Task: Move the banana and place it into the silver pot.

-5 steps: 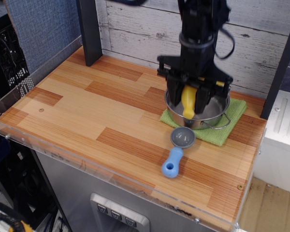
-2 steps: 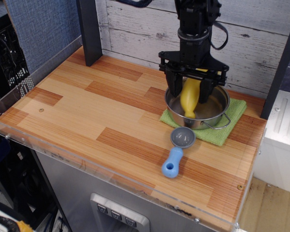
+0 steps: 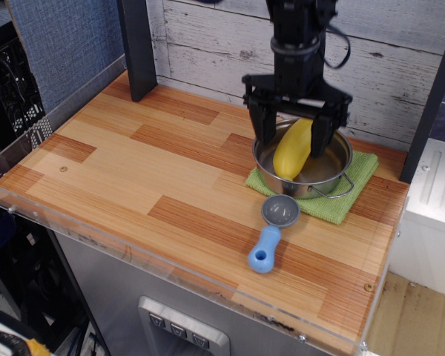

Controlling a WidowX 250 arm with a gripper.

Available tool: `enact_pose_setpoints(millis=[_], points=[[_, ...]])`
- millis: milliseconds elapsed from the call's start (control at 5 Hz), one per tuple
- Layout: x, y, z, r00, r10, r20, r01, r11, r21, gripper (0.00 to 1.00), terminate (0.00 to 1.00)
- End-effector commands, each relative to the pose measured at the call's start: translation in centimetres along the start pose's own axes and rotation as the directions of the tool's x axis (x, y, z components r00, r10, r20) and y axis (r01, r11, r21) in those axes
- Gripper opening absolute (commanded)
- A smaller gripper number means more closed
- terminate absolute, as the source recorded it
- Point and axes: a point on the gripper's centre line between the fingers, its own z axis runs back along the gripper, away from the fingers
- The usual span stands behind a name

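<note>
1. As far as I can see, the banana [image 3: 294, 150] lies tilted inside the silver pot [image 3: 336, 170], so the placing looks done.
2. Above it, the hand [image 3: 295, 133] hangs spread wide, gripping nothing.
3. Only pulling away seems left.

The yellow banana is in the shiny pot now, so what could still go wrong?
The plump yellow plastic banana leans tilted in the shallow silver steel pot, so it might roll or tip over the low rim. The black gripper is open, with fingers on either side of the banana; lifting crookedly could nudge it out. The pot sits on a green cloth, which could slide if bumped.
</note>
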Motion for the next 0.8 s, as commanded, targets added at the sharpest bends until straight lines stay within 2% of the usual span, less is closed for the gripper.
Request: enact_pose_setpoints(millis=[0, 200, 400, 600], points=[[-0.8, 2.8, 10.6, 0.995, 0.017, 0.098, -0.017, 1.0, -0.003, 1.0, 0.0], [-2.4, 4.7, 14.6, 0.996, 0.005, 0.094, -0.012, 0.997, 0.076, 1.0, 0.0], [-2.9, 5.4, 16.6, 0.995, -0.093, 0.04, 0.091, 0.994, 0.053, 1.0, 0.0], [-2.9, 5.4, 16.6, 0.995, -0.093, 0.04, 0.091, 0.994, 0.053, 1.0, 0.0]])
